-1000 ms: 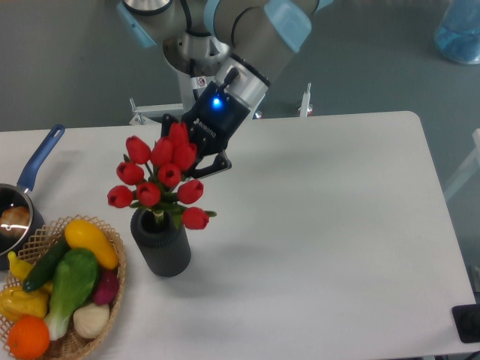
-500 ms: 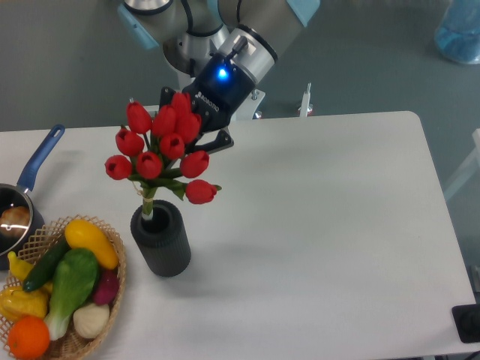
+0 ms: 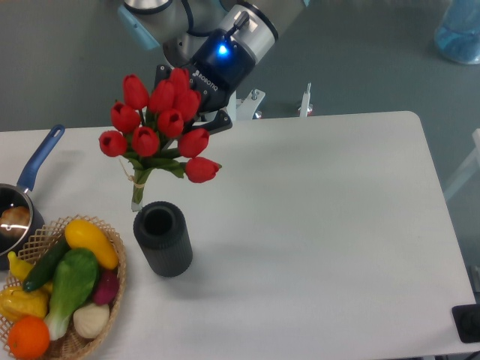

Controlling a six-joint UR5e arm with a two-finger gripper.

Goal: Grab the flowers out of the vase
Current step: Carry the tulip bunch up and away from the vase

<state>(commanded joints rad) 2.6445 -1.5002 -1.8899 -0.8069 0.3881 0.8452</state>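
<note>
In the fixed camera view we see the flowers [image 3: 159,122] held in the air above the white worktop [image 3: 322,225], with the stem ends just above and behind the mouth of the vase [image 3: 163,238], fully out of it. We count ten red buds, closed, smooth and egg-shaped, fanned out over a few green leaves; the stems are pale green, drawn into one narrow bundle and tied with a light band near the leaves. One bud leans out to the right, lower than the rest.

The end effector [image 3: 196,112] sits behind the buds, a dark body with a blue light lit on it, below a grey and pale-blue arm. The flowers hide most of its fingers, yet the bunch hangs from nothing else, so we read it as clamped on the flowers.

The vase is one short, dark cylinder, matte and faintly rough, standing upright with its round mouth open and dark.

To its left, just beside it, is one woven basket [image 3: 112,247], round-rimmed, holding glossy vegetables in yellow, green, orange, purple and white. Further left is one dark pot [image 3: 13,210] with a blue handle.
</note>
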